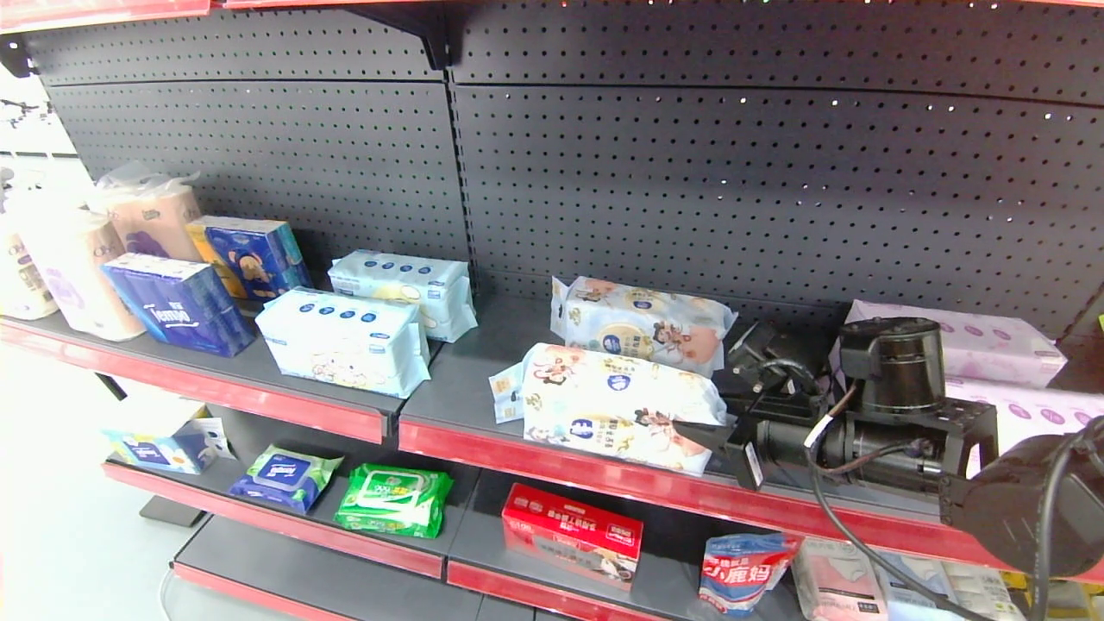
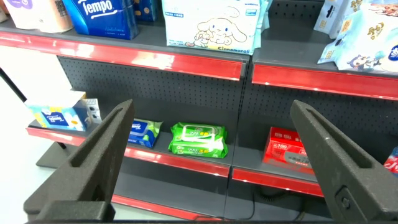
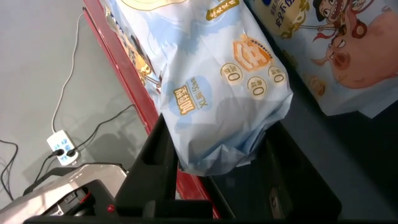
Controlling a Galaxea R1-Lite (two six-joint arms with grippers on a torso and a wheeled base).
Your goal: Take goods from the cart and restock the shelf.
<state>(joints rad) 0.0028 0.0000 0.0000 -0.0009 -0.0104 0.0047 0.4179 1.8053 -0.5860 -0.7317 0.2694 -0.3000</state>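
The right gripper clamps its 2 fingers on one end of a cartoon-print soft pack. The pack lies at the front edge of the middle shelf, just in front of a matching pack. The left gripper hangs with fingers spread wide, holding nothing, facing a green wipes pack on a lower shelf.

White lettering on blue tissue box. Small print under cartoon on white tissue pack. Digits on red box. Large characters on blue-white pouch. Label on green wipes pack. Circled digits and characters on cartoon pack.
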